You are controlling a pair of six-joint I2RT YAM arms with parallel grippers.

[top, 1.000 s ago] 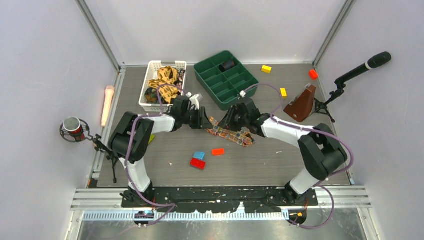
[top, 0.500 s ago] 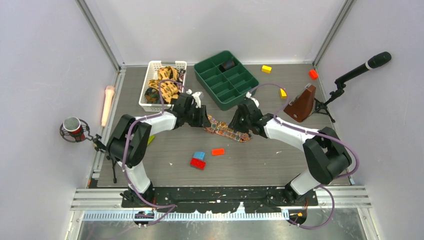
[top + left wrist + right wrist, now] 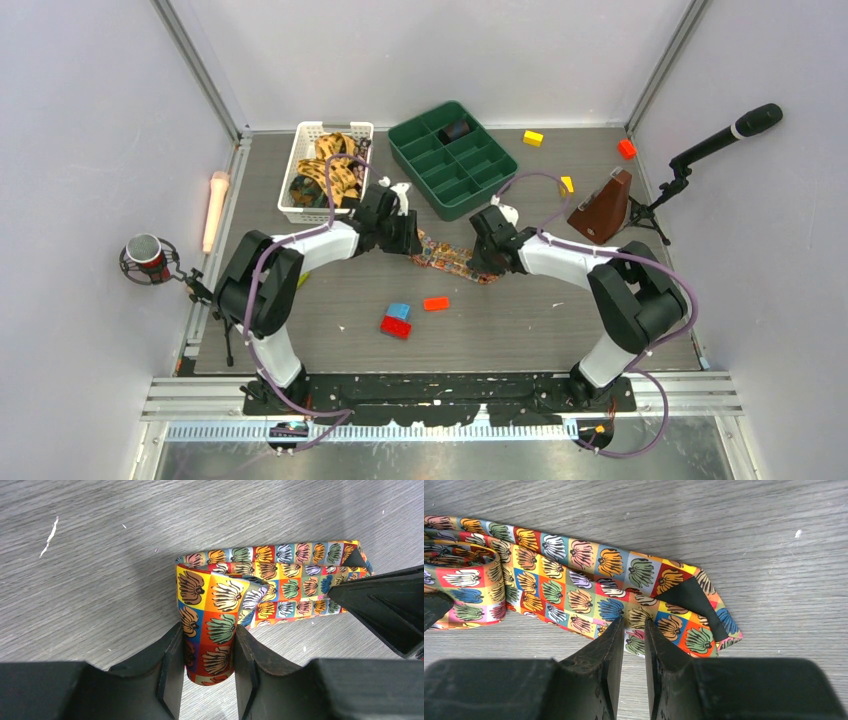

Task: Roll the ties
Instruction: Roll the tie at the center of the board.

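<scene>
One tie (image 3: 448, 258), a patchwork of orange, red, blue and green flower squares, lies on the grey table between my two grippers. My left gripper (image 3: 408, 240) is shut on its rolled end (image 3: 210, 630), which stands between the fingers (image 3: 169, 655). The rest of the tie (image 3: 290, 585) trails flat to the right. My right gripper (image 3: 483, 260) is part open at the tie's edge near the wide pointed end (image 3: 696, 615); the jaws (image 3: 634, 625) stand almost together with fabric at their tips. More ties (image 3: 330, 165) lie piled in the white basket (image 3: 298, 208).
A green compartment tray (image 3: 478, 185) behind the grippers holds a dark roll (image 3: 458, 130). Blue (image 3: 399, 311), red (image 3: 396, 327) and orange (image 3: 436, 303) blocks lie in front. Yellow blocks (image 3: 533, 138), a red block (image 3: 627, 148), a brown metronome (image 3: 603, 210) and a microphone (image 3: 720, 140) are at the right.
The tie's flat stretch has grown shorter and its wide end has shifted left. My left gripper stayed almost in place with the roll. My right gripper swung down onto the tie near its wide end.
</scene>
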